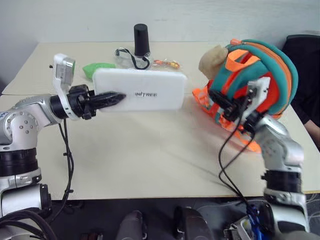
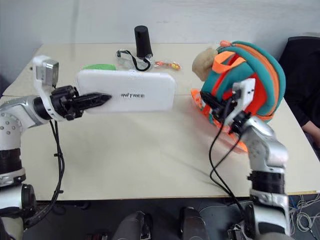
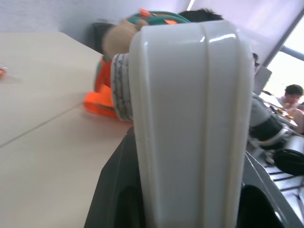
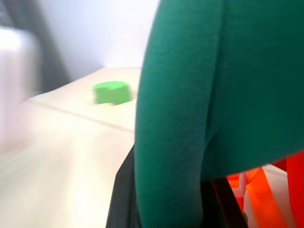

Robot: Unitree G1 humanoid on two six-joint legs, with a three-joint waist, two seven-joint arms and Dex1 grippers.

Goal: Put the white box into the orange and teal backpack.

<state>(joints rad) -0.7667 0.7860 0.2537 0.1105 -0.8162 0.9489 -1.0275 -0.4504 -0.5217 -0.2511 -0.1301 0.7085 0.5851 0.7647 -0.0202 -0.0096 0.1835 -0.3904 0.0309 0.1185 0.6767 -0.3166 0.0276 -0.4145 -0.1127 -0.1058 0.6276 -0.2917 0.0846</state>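
Note:
My left gripper [image 1: 114, 98] is shut on the left end of the white box [image 1: 145, 90], holding it flat-side forward above the table, its long side running toward the backpack. Seen end-on in the left wrist view, the white box [image 3: 190, 118] stands between the black fingers. The orange and teal backpack [image 1: 272, 65] sits upright at the right of the table, a tan plush toy [image 1: 211, 60] on its left side. My right gripper [image 1: 221, 101] is at the backpack's left front. In the right wrist view its fingers are shut on a teal fold of the backpack [image 4: 190, 95].
Behind the box lie a green object [image 1: 97, 68], a black cylinder [image 1: 141, 40], clear glasses with a cord [image 1: 131, 58] and a small orange wrapper [image 1: 167, 63]. A person in dark clothes [image 1: 305, 70] sits past the backpack at the right edge. The table [image 1: 150, 150] has a bare front half.

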